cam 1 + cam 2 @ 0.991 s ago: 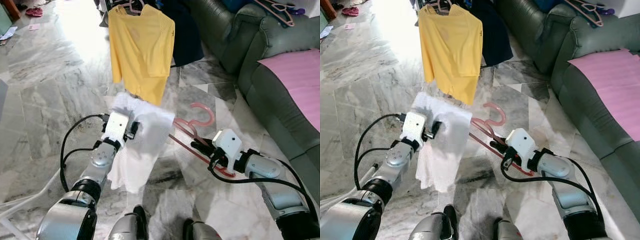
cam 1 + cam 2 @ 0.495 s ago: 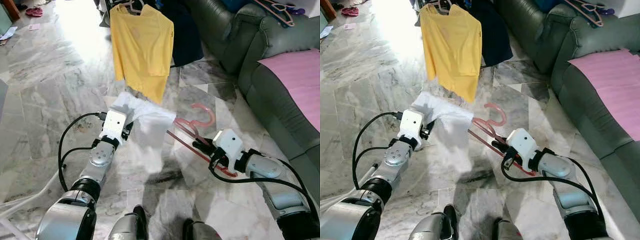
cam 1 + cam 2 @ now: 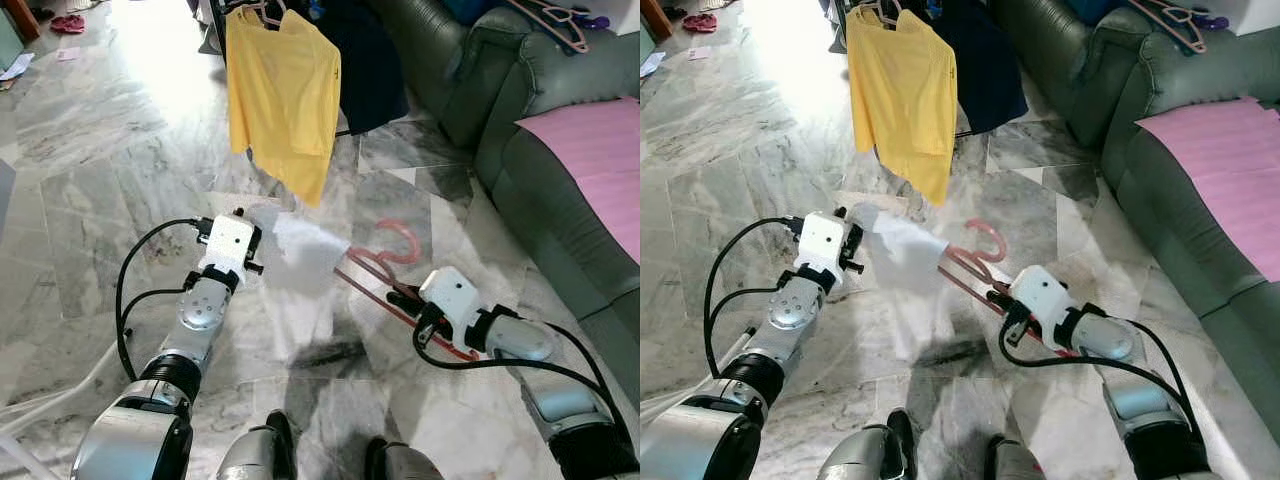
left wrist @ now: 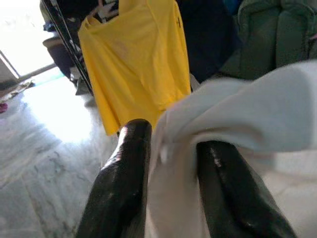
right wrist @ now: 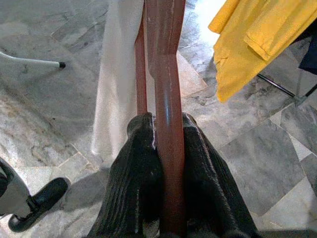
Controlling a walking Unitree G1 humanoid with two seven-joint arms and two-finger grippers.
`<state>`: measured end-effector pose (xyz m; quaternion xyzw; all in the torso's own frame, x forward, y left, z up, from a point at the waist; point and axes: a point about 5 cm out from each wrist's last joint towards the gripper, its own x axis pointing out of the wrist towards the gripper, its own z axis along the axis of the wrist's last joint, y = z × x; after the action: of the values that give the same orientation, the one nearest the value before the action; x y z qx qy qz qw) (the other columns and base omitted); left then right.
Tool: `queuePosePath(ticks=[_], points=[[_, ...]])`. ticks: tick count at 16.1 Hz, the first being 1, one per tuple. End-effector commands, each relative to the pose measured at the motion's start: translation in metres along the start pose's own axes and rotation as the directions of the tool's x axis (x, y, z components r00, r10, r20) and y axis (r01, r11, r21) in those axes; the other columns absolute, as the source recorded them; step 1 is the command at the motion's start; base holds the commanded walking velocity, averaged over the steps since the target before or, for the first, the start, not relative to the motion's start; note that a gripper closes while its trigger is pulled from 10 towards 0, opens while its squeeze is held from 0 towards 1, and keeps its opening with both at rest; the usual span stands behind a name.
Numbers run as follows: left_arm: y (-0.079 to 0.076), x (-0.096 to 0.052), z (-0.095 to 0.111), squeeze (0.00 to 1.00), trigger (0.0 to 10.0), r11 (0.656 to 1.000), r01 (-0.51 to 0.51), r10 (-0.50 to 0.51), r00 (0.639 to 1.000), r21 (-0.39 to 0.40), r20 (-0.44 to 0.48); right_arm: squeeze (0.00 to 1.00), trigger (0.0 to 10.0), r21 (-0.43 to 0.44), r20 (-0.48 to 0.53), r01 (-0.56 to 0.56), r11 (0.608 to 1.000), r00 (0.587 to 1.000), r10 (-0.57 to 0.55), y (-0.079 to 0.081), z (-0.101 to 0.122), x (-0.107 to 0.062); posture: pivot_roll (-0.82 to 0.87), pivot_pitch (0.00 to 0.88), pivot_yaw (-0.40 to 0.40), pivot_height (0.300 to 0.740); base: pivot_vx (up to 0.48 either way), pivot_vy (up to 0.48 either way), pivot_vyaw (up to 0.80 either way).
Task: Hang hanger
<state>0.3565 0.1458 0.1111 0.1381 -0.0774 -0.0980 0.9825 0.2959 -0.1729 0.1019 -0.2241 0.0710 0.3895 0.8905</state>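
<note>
Right gripper [image 3: 1006, 296] is pinching the red hanger [image 3: 975, 262], whose long axis I am watching run toward the left gripper [image 3: 862, 238], itself clamping the white shirt [image 3: 902, 245].

Grey-veined marble floor [image 3: 90, 160] is observed; red slippers [image 3: 68, 22] and paper scraps [image 3: 17, 66] lie far left.
</note>
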Motion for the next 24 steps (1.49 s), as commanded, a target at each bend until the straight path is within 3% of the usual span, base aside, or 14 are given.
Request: queuePosePath(ticks=[1, 8, 12, 13, 18, 19, 24], points=[[0.002, 0.003, 0.007, 0.0, 0.0, 1.0, -0.005, 0.005, 0.999, 0.01, 0.034, 0.0, 0.0, -0.009, 0.013, -0.003, 1.0, 1.0, 0.003, 0.002, 0.001, 0.001, -0.15, 0.169, 0.04, 0.74, 0.0, 0.0, 0.0], [0.007, 0.009, 0.017, 0.0, 0.0, 0.999, -0.034, 0.033, 0.996, 0.008, 0.078, 0.0, 0.0, 0.024, -0.048, -0.059, 0.998, 0.997, 0.06, 0.012, -0.013, -0.001, -0.15, 0.169, 0.04, 0.74, 0.0, 0.0, 0.0], [0.005, 0.006, 0.013, 0.0, 0.0, 1.0, -0.007, 0.006, 0.998, 0.014, 0.068, 0.0, 0.0, 0.024, -0.025, -0.036, 0.999, 0.999, 0.037, 0.009, -0.011, 0.001, -0.15, 0.171, 0.044, 0.74, 0.0, 0.0, 0.0], [0.003, 0.005, 0.013, 0.0, 10.0, 1.0, -0.001, 0.0, 0.998, 0.013, 0.071, 0.0, 0.0, 0.015, -0.023, -0.026, 1.0, 0.999, 0.027, 0.008, -0.01, 0.001, -0.15, 0.172, 0.044, 0.74, 0.0, 0.0, 0.0], [0.008, 0.005, 0.017, 0.0, 10.0, 0.999, -0.039, 0.039, 0.994, 0.0, 0.106, 0.0, 0.0, 0.014, -0.034, 0.032, 0.999, 0.999, -0.031, 0.001, -0.013, 0.001, -0.14, 0.172, 0.041, 0.74, 0.0, 0.0, 0.0], [0.009, 0.005, 0.019, 0.0, 0.0, 0.999, -0.034, 0.036, 0.992, -0.021, 0.123, 0.0, 0.0, 0.015, -0.035, 0.04, 0.999, 0.999, -0.04, 0.0, -0.013, 0.002, -0.14, 0.172, 0.041, 0.74, 0.0, 0.0, 0.0], [-0.002, 0.004, 0.025, 0.0, 0.0, 0.998, 0.032, -0.021, 0.984, -0.058, 0.176, 0.0, 0.0, 0.015, -0.014, 0.113, 0.993, 0.993, -0.113, -0.007, -0.011, 0.005, -0.14, 0.171, 0.044, 0.74, 0.0, 0.0, 0.0]])
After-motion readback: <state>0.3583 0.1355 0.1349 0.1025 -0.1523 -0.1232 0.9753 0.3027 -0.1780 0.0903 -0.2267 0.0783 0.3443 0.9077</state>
